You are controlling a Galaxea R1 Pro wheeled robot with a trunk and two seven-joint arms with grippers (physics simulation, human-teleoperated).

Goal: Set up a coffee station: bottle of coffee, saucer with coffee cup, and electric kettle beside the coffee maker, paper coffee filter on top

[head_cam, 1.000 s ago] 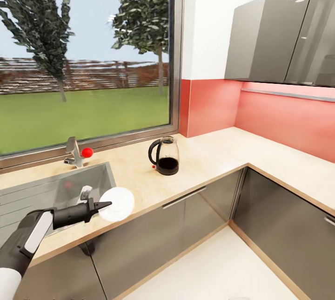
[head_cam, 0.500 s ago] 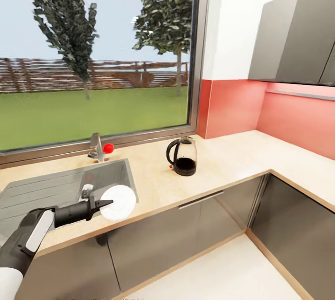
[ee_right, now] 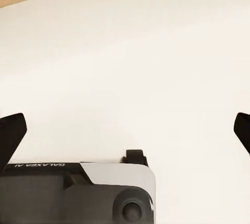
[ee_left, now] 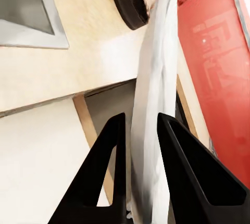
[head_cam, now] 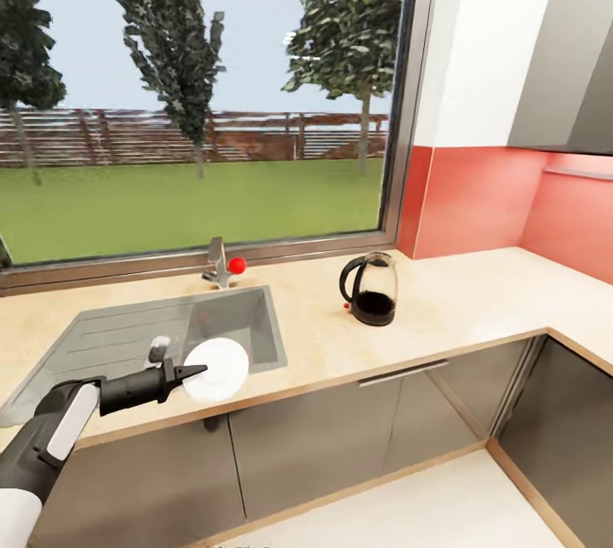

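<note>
Over the sink's [head_cam: 102,335] front edge, the left gripper [head_cam: 189,374] is clamped on the saucer's [head_cam: 218,369] rim, dish held edge-on between both fingers [ee_left: 115,172]. Kettle [head_cam: 372,289] sits on the countertop [head_cam: 460,301] near the window, well apart. No coffee maker in sight. Step looks like carrying the saucer; next calls for finding the machine and setting it flat alongside. Right gripper [ee_right: 125,130] spread wide over pale floor. Its casing reads "GALAXEA AI", partly cut.
</note>
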